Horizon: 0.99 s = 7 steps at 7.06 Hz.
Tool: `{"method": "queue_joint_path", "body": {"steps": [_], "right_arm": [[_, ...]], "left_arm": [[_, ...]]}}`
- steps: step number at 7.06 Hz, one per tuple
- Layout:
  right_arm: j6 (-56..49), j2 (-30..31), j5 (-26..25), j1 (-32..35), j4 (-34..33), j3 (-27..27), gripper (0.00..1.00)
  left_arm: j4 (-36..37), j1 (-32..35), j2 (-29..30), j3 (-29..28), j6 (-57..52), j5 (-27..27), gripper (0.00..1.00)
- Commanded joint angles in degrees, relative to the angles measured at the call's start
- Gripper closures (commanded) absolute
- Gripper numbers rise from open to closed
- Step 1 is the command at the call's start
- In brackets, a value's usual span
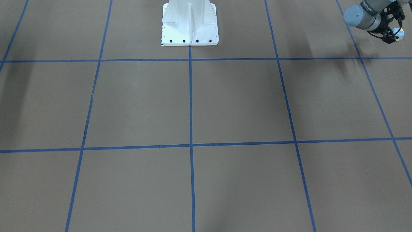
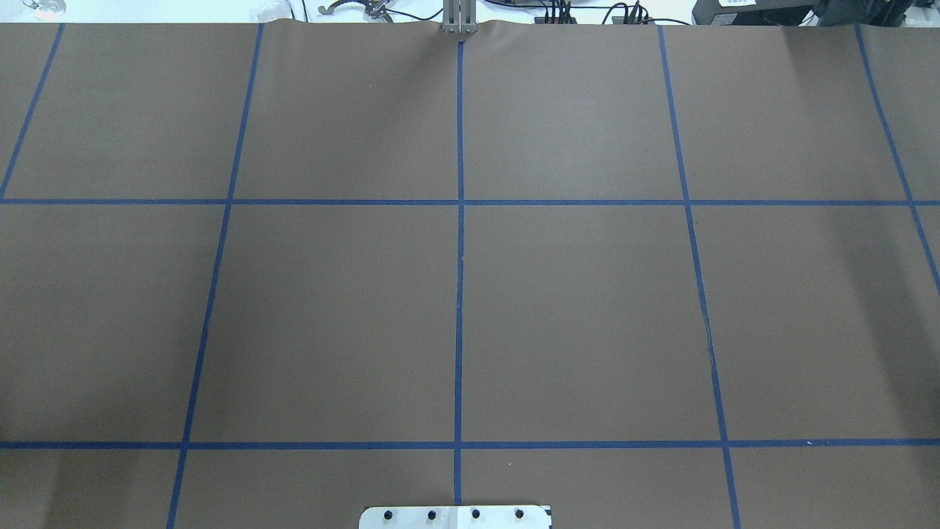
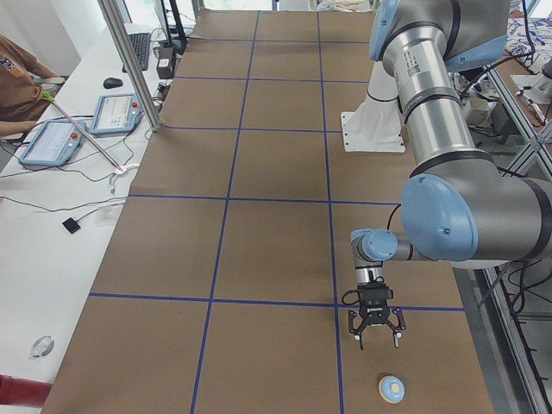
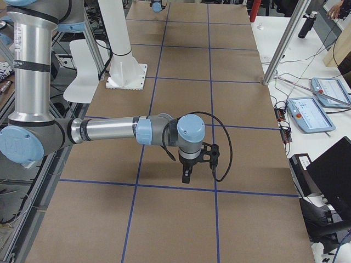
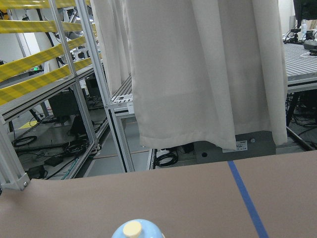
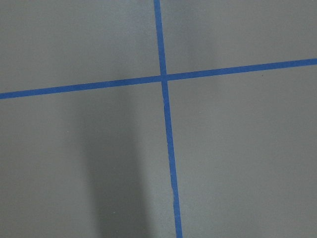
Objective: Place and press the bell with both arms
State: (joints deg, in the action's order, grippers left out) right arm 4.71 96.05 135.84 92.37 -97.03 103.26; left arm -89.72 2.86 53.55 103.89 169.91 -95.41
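Two teach pendants [image 3: 118, 113] lie on a bench [image 3: 34, 285], far from the bell [image 3: 392, 389].

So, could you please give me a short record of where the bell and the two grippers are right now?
bell: upright on the table, near its end on the robot's left, cream button on top, not held
left gripper: open, pointing mostly sideways, above the table, apart from the bell, which lies nearer the table's end
right gripper: pointing down, above a crossing of blue tape lines; open
task state: bell not yet grasped
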Motion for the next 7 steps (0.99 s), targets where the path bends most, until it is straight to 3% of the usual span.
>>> {"method": "queue_joint_path", "body": {"steps": [1,7], "right_arm": [[-0.1,0.0,-0.1,0.1,0.0,0.4,0.0],[0.0,-0.1,-0.1,0.0,0.0,1.3,0.0]], "left_arm": [[-3.7,-0.7,0.8,-4.6,1.4,-0.3,0.0],[-9.0,-1.4,2.4,-11.9,4.4,-2.8,0.0]]}}
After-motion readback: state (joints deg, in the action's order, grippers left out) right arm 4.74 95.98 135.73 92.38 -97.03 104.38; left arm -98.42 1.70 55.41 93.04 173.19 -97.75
